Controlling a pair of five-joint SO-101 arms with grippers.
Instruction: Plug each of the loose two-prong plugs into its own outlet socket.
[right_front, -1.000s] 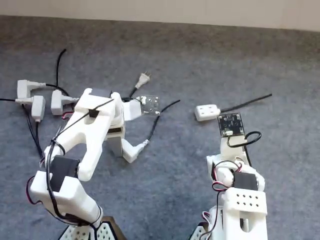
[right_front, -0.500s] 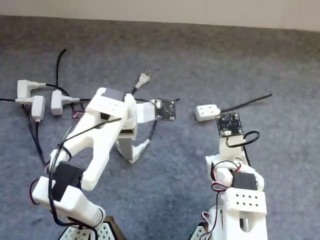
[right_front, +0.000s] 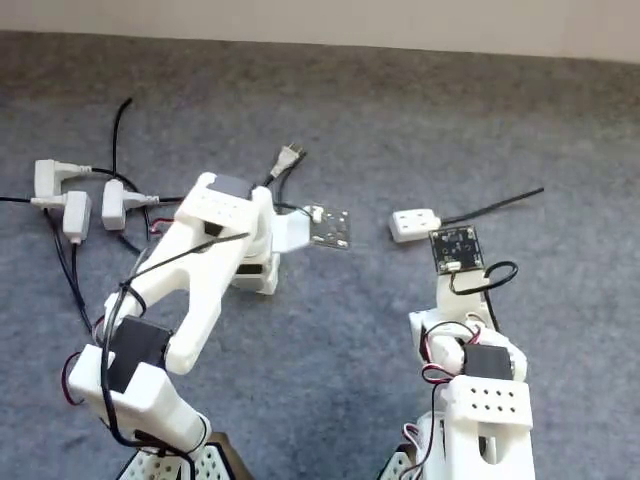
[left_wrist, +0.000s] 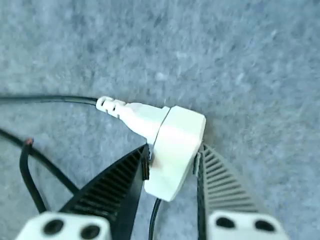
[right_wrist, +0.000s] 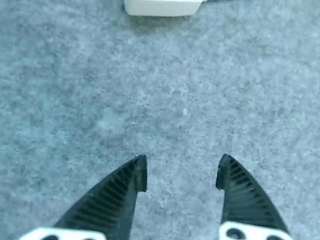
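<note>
Pinched between the black ribbed fingers (left_wrist: 125, 180) of the left gripper (left_wrist: 171, 159): a white outlet socket with a white plug (left_wrist: 180, 131) already in it. Glossy, boxy body, flat-sided, the plug at its side tapering to a ribbed white strain relief and then to a black cord (left_wrist: 50, 99) running off across the grey carpet (left_wrist: 240, 55). Prongs hidden in the socket. Close by that cord, a second black cord (left_wrist: 30, 170) with a cut end showing a glint of copper.

From above, the left arm (right_front: 190, 290) bent over the carpet left of centre. Just beyond its wrist, lying loose: a white two-prong plug (right_front: 290, 155), two bare metal prongs pointing away from the arms, thin black cord curling back toward the arm.

Right of centre, a white outlet socket (right_front: 414, 224): small rounded block, flat on the carpet, black cord trailing off to the right. Near it but not touching, the right gripper (right_wrist: 182, 167), fingers spread wide over bare carpet, socket lying ahead of the tips.

At the far left, three white connectors (right_front: 76, 213) clustered among tangled black cords. Joined or merely side by side: impossible to say.
</note>
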